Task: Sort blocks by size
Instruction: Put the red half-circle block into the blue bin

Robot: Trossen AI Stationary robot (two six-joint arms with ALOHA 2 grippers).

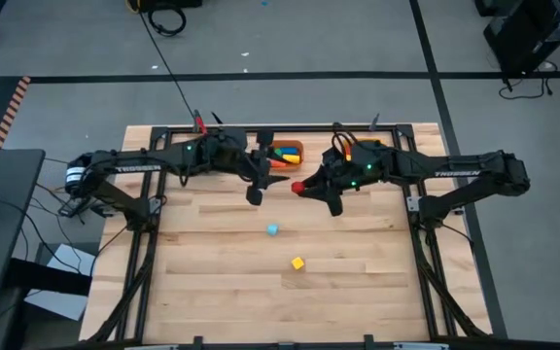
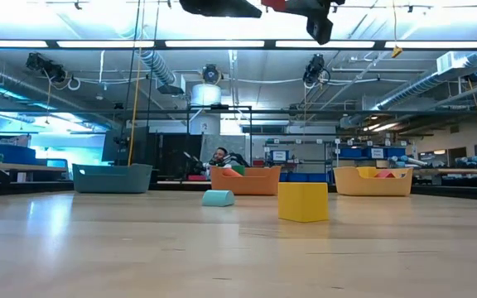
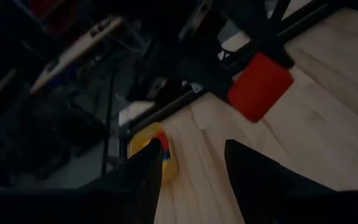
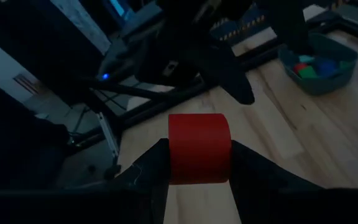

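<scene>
Right gripper (image 1: pixel 302 188) grips a red block (image 1: pixel 299 187) between its fingers (image 4: pixel 148 168), raised above the table (image 1: pixel 212 292) a little in from the far edge, near the middle of the table's width; the right wrist view shows the block wedged squarely between the two dark fingers. Left gripper (image 1: pixel 255 194) hangs just beside it, also off the table near the far edge, its fingers (image 3: pixel 148 174) spread apart with nothing between them.

Largest things first: the table is a pale wooden top carrying both arms. Along its far edge sit three bins. The orange bin (image 1: pixel 286 154) is at the middle of that edge, partly under the arms, with coloured blocks inside. The low view shows the teal bin (image 2: pixel 112 177) towards one far corner and the yellow bin (image 2: pixel 373 181) towards the other, also holding blocks.

Two blocks lie loose on the bare wood. A yellow cube (image 1: pixel 297 262) sits near the table's centre, a little towards the near edge. A smaller light blue block (image 1: pixel 272 229) lies between that cube and the grippers, apart from both.
</scene>
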